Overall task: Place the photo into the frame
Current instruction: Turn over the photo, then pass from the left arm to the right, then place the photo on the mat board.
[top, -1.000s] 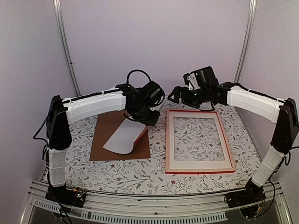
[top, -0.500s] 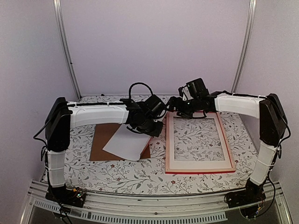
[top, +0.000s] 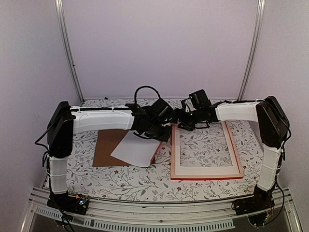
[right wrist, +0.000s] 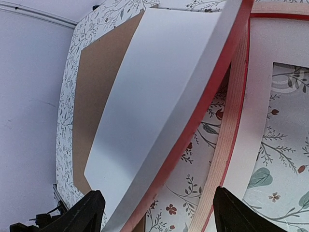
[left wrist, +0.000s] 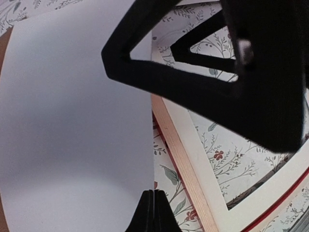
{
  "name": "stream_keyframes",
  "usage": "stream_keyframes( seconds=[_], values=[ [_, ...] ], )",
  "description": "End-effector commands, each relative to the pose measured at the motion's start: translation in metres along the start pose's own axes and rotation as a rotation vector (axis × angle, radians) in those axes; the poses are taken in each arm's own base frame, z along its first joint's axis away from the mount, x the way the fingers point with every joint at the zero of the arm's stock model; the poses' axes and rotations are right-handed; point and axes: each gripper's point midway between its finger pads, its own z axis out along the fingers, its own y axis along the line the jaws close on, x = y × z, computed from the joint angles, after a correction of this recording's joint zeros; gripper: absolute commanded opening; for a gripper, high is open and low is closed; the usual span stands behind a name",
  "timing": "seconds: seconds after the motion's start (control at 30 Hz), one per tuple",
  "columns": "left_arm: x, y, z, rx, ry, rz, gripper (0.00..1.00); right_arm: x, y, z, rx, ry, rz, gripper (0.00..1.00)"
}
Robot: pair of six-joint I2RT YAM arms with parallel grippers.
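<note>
Left end effector (left wrist: 153, 211) is pinching the photo (left wrist: 72, 121) beside the frame (left wrist: 179, 159), right end effector (right wrist: 161, 215) is gaping wide; insertion's pending.

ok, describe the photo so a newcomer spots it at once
On the floral table, look left of the frame, over the brown board. The photo is the curled sheet there, pinched in the left jaws. It shows plain white on top and red underneath, unlike the flat board and the frame's mat.
</note>
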Motion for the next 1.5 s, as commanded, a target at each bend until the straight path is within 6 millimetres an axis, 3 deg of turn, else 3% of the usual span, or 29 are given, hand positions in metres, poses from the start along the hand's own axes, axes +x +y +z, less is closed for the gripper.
stream_keyframes(
  seconds=[0.0,0.5,0.97,1.07,1.23,1.33,1.47],
  values=[
    [0.004,-0.021,0.006,0.045,-0.008,0.011,0.03,0.009,-0.01,0.015,-0.018,0.027,0.025,0.79],
    [0.026,-0.042,0.034,0.068,0.052,0.05,0.11,0.021,-0.03,0.022,0.025,0.037,0.047,0.56],
    [0.026,-0.054,0.032,0.116,0.048,0.071,0.24,0.015,-0.043,0.018,0.079,0.015,0.018,0.13],
    [0.022,-0.061,0.024,0.167,0.029,0.075,0.36,0.009,-0.048,0.009,0.095,0.013,0.008,0.02],
    [0.004,-0.065,-0.007,0.214,-0.051,0.099,0.68,0.001,-0.061,-0.017,0.127,0.027,-0.026,0.0],
    [-0.01,-0.065,-0.034,0.235,-0.117,0.115,0.78,0.0,-0.07,-0.039,0.15,0.049,-0.06,0.0],
    [-0.025,-0.056,-0.066,0.23,-0.197,0.13,0.84,-0.006,-0.09,-0.075,0.203,0.072,-0.112,0.0]
  ],
)
